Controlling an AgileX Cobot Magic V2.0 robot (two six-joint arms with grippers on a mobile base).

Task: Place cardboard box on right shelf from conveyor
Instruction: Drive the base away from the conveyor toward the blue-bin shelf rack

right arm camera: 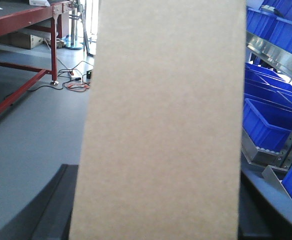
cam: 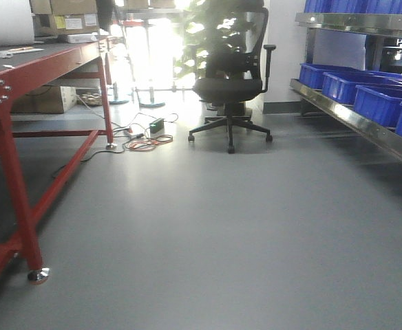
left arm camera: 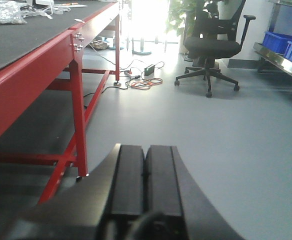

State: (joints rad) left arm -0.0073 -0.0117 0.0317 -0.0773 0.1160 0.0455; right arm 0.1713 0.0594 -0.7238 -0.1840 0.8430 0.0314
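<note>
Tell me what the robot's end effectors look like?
Both are black. The left end effector has two long, flat, rectangular fingers on a body that flares out in curves. The right end effector shows only dark slanted edges. No markings visible.

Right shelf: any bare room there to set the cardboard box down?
Little shows. In the front view blue bins stand side by side along the right shelf, leaving only its front rail bare. The cardboard box blocks most of the right wrist view. The floor between conveyor and shelf is open.
</note>
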